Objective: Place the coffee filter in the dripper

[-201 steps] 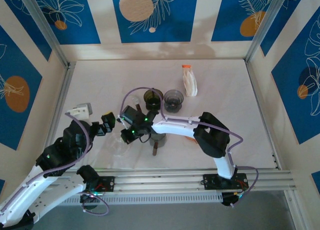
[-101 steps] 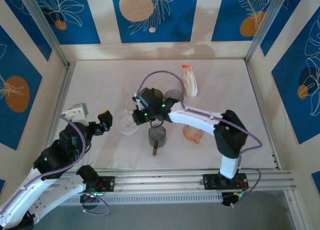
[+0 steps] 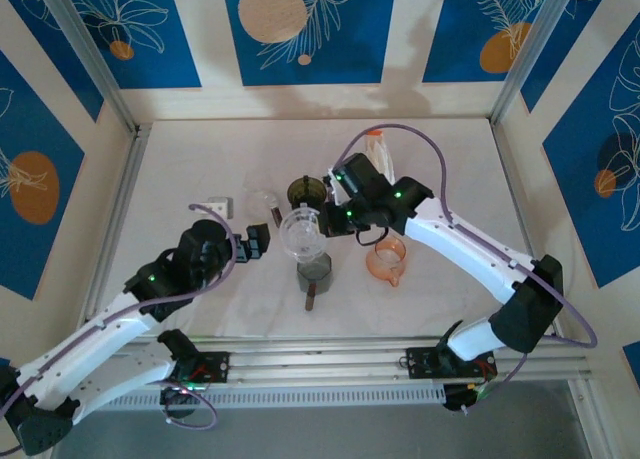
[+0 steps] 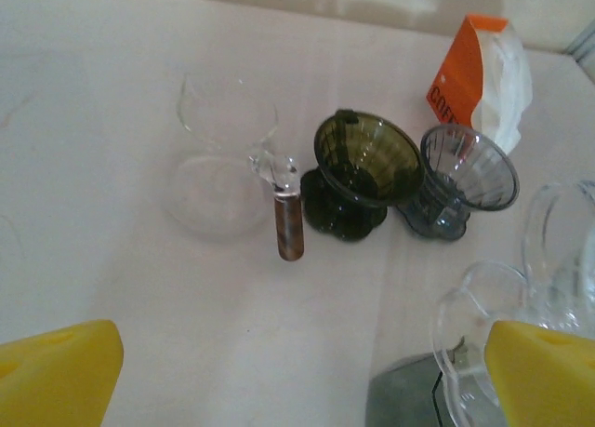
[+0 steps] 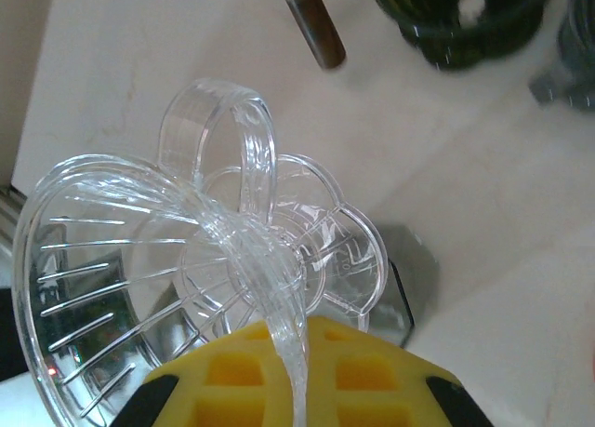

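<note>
While my right gripper (image 5: 296, 364) clamps the dripper (image 3: 300, 231), the left gripper (image 3: 257, 244) gapes empty beside it.
Filter pack (image 3: 380, 166) sits beyond, rightward — long axis running away from me — nearer the right arm.

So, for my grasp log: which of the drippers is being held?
The clear ribbed dripper, pinched in the right end effector; the olive dripper and grey dripper sit ungripped.

Lab rig: alu frame (image 3: 330, 351), printed panels (image 3: 300, 29)
</note>
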Robot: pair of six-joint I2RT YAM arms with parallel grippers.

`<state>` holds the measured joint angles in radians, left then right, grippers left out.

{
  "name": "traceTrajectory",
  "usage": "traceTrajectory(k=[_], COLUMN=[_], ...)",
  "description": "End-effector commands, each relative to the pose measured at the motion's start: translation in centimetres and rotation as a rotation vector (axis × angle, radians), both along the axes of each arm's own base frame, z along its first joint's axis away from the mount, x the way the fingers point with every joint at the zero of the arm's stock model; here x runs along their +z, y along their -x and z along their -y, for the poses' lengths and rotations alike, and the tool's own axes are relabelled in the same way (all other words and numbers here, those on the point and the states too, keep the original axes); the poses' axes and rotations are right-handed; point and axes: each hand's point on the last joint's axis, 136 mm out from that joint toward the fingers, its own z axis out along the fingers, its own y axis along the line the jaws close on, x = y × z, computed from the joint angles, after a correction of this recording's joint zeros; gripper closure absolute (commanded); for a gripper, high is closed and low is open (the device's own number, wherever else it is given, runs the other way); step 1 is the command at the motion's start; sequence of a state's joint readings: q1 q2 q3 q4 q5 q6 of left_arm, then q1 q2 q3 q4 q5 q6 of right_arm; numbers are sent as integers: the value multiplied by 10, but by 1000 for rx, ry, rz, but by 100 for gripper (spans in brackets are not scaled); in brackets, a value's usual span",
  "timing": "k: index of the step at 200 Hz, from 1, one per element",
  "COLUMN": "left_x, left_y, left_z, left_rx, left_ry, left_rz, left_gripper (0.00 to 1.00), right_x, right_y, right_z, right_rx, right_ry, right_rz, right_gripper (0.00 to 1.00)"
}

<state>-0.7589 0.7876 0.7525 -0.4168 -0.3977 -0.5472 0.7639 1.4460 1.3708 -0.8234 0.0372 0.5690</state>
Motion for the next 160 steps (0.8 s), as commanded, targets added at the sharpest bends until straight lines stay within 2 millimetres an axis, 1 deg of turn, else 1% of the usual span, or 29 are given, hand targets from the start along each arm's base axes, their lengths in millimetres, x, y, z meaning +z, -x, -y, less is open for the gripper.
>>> traceTrajectory(k=[1,25,49,85,160], left_x=[7,7,5,4,2], left_y=[-3,-2,-1,1,0], left_z=[8,7,4,2,2], left_rx=[-26,-23,-19,-16,-14], left_ry=[54,58,54,51,49], left_rz=[26,34,36,33,29], left_gripper=[0,0,0,0,0], right_x=[-10,-19,-24,-33,-38], right_y=[31,36,33,27,20], right_z=[9,9,8,12,9], right_rx=[25,32,32,23,30], right_ry=[11,25,26,52,75], right_rz=[-159,-197,-191,-150,-105], right_gripper=[100,100,100,100,100])
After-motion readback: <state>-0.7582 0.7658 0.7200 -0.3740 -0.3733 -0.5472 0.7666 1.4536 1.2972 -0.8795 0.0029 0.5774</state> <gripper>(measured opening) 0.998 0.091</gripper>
